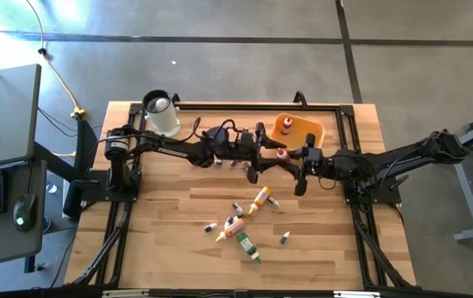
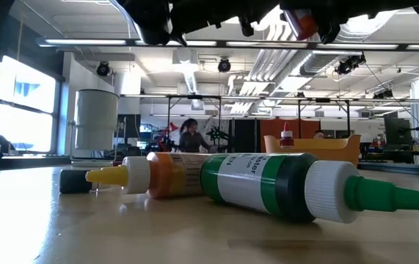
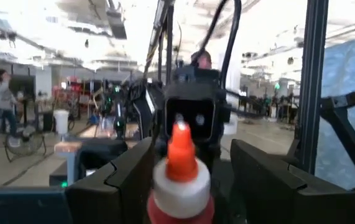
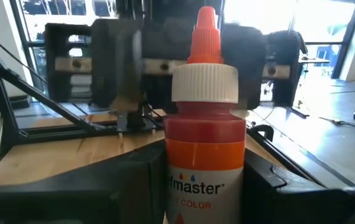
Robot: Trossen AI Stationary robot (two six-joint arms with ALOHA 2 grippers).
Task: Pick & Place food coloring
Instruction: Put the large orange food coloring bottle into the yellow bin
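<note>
wooden table bears an orange tray holding one bottle; right pincer grips a red bottle.

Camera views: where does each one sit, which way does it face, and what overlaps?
High: overhead, straight down on the wooden table; both arms meet mid-table.
Low: table-top height, level across the lying green-capped white-labelled bottle toward the room; arms overhead.
Left wrist: on the left arm, past its open left gripper at the orange-tipped, white-capped red bottle.
Right wrist: on the right arm; the right gripper holds that bottle.
Shared: both wrist views show the red bottle from opposite sides.
</note>
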